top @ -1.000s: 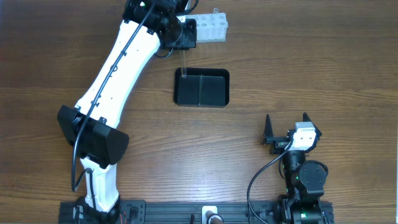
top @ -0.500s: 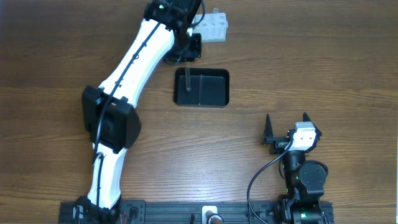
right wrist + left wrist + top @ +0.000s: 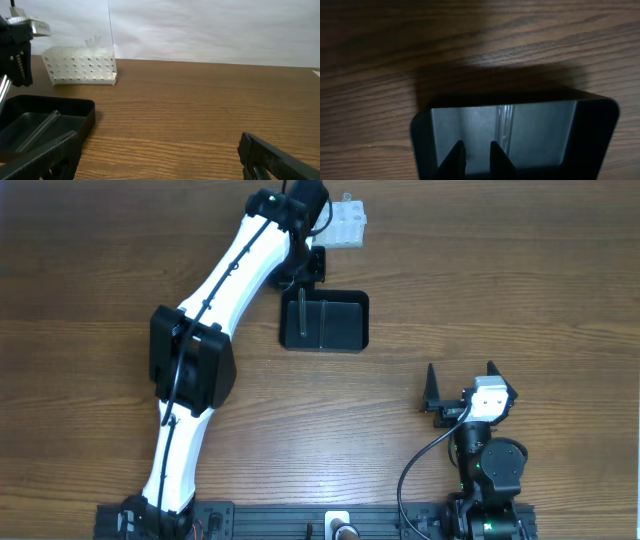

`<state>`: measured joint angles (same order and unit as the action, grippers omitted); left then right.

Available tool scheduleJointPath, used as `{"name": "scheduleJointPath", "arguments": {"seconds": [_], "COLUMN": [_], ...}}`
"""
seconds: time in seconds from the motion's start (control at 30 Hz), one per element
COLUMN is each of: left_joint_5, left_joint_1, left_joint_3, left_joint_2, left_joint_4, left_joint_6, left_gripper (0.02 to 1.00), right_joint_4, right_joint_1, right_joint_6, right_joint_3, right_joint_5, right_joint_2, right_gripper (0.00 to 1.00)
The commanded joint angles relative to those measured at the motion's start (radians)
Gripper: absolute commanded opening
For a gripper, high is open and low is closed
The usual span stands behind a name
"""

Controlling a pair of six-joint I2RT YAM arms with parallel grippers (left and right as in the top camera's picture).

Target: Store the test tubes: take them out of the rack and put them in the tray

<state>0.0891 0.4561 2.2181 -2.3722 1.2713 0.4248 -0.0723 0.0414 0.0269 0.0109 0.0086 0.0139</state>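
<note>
Now, the left gripper point(image 3: 476, 152) is up at the far end of the table point(image 3: 500, 280), poised over the left part of the black tray point(image 3: 365, 320). Its jaws are drawn in close, just a narrow slot between the two fingers. The top view shows a clear test tube point(image 3: 301, 310) slanting out from them, its lower end down inside the tray by the left wall. From the wrist camera the slot itself is dark, so the contact on the glass cannot be made out there, but from across the table the tube shows slanting down beneath those black fingers.

A second tube point(image 3: 506, 125) lies flat on the tray floor, just beside the gripper's fingers and roughly along the tray's middle. It is free of any grip.

Behind the tray, just apart from its far edge, stands the white rack point(image 3: 345, 225) with its rows of holes. A third tube point(image 3: 92, 42) pokes up from its top.

Over on the other side, the right gripper point(image 3: 460, 385) sits low near its own base, well apart from the tray and rack. Its jaws are spread wide, the two dark fingers far apart, with bare wood between them and nothing in their grasp.
</note>
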Motion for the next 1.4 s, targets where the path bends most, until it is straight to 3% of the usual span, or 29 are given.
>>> {"name": "scheduleJointPath", "arguments": {"seconds": [0.03,0.83,0.97,1.4], "left_joint_5": [0.031,0.034,0.034,0.032], "left_joint_1": [0.0,0.0,0.0,0.032], "left_joint_3": [0.008,0.008,0.008,0.01], "left_joint_2": [-0.052,-0.127,-0.127,-0.042], "left_joint_4": [-0.003,-0.032,-0.037,-0.037], "left_joint_6": [0.014,0.013,0.013,0.013], "left_gripper": [0.091,0.093,0.207,0.299], "right_joint_4": [-0.003,-0.003,-0.003,-0.003], "right_joint_1": [-0.006,-0.006,-0.006,-0.006], "right_joint_6": [-0.003,-0.003,-0.003,-0.003], "right_joint_3": [-0.005,-0.005,-0.005,-0.005], "right_joint_5": [-0.008,-0.008,-0.008,-0.008], "right_joint_2": [-0.009,-0.009,-0.009,-0.009], "right_gripper": [0.991,0.993,0.991,0.991]}}
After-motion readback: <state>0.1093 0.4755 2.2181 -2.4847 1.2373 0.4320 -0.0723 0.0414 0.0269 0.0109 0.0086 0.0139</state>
